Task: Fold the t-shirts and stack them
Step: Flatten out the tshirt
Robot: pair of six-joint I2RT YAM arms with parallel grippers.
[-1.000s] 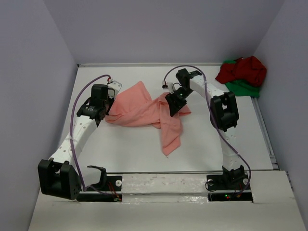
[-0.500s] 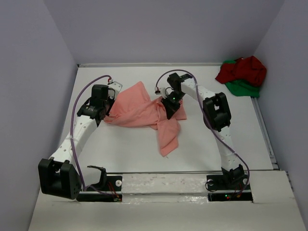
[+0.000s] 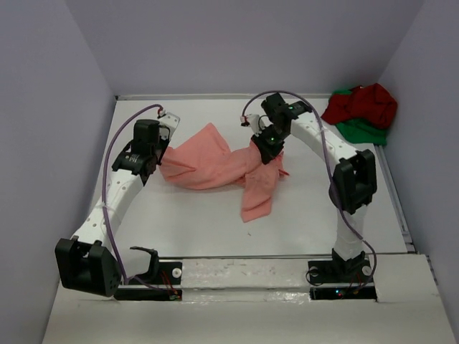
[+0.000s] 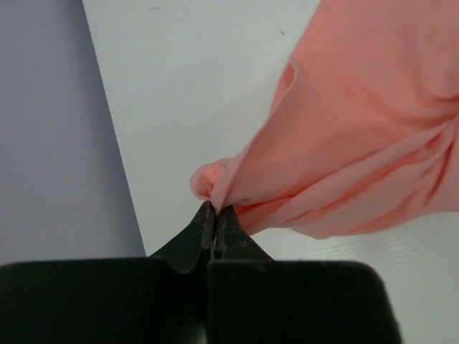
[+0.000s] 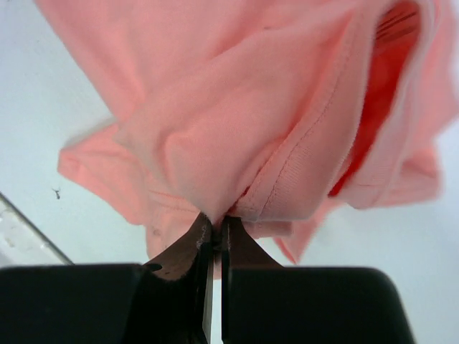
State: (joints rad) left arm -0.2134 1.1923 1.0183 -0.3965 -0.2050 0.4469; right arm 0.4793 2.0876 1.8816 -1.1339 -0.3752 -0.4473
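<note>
Nearest to me, a loose tail of the pink shirt (image 3: 215,168) droops toward the arm bases from its right end and lies on the worktop (image 3: 201,222). The rest of the shirt stretches crosswise in a crumpled band at mid-worktop, and it is not spread flat anywhere.

At the shirt's left end, my left pincer (image 4: 213,209) is clamped tight. The jaws meet on a small nub of cloth at the edge, and the fabric fans away from it. At the shirt's right end, my right pincer (image 5: 213,223) is also closed hard on a thick bunch. A stitched seam runs through that bunch, but I cannot tell whether it is hem, sleeve or collar. Between the two grips the cloth looks gathered and twisted rather than taut.

Well beyond the pink shirt, in the far right corner, the red shirt (image 3: 362,104) sits heaped on the green shirt (image 3: 366,131). Both are untouched and unfolded.

I judge this to be the opening step, getting the first shirt laid out flat before any fold, so the task is barely begun. Next I would draw the two pincers apart and lift, so the twist drops out and the tail hangs free. Then I would lower the shirt flat onto the worktop. The right grip holds several layers, so I may have to let go there and find a single edge.
</note>
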